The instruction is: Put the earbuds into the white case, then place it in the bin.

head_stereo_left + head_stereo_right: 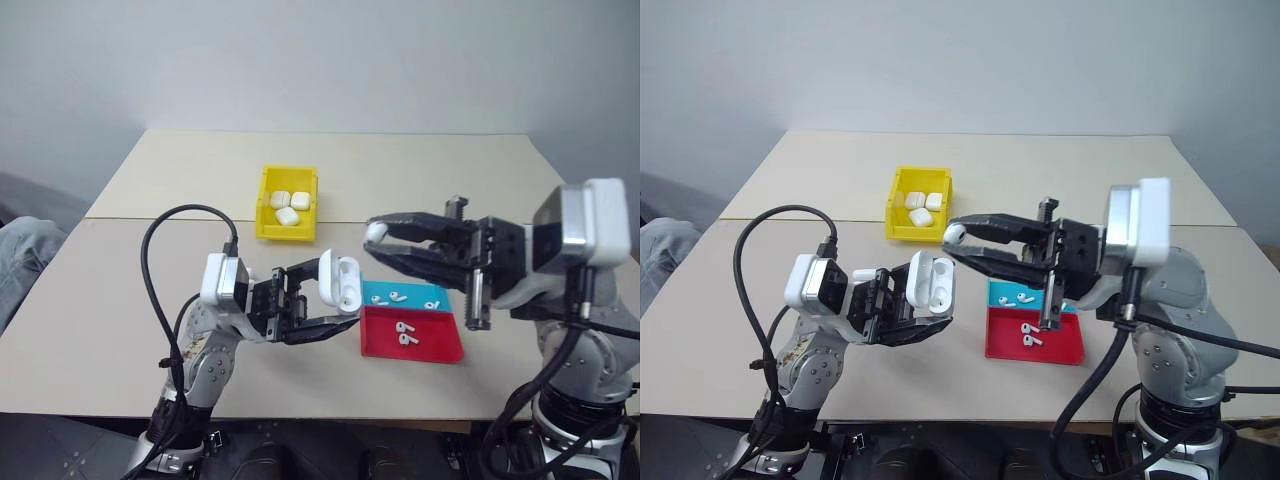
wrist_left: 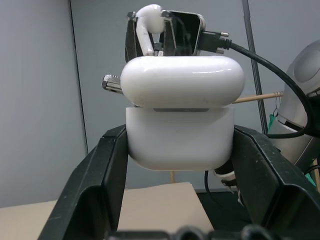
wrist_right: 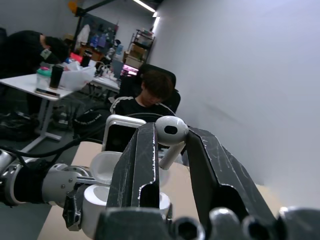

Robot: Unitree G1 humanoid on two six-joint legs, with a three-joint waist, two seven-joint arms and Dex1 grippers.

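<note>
Pale beige tabletops (image 1: 150,300) meet along a seam beneath my arms, against a plain grey wall. My left gripper (image 1: 325,305) clamps the white case (image 1: 338,283), glossy and round-cornered, its hinged lid flipped open, held above the table. My right gripper (image 1: 378,238) points toward it and pinches one earbud (image 1: 376,232) by its rounded head between the black fingertips, just beside the open lid. Below lie a shallow cyan tray (image 1: 405,296) and a shallow red tray (image 1: 410,335), each holding loose earbuds. Farther back sits the yellow bin (image 1: 287,203), straight-walled plastic, with three closed white cases inside. My right wrist view shows people seated at desks.
</note>
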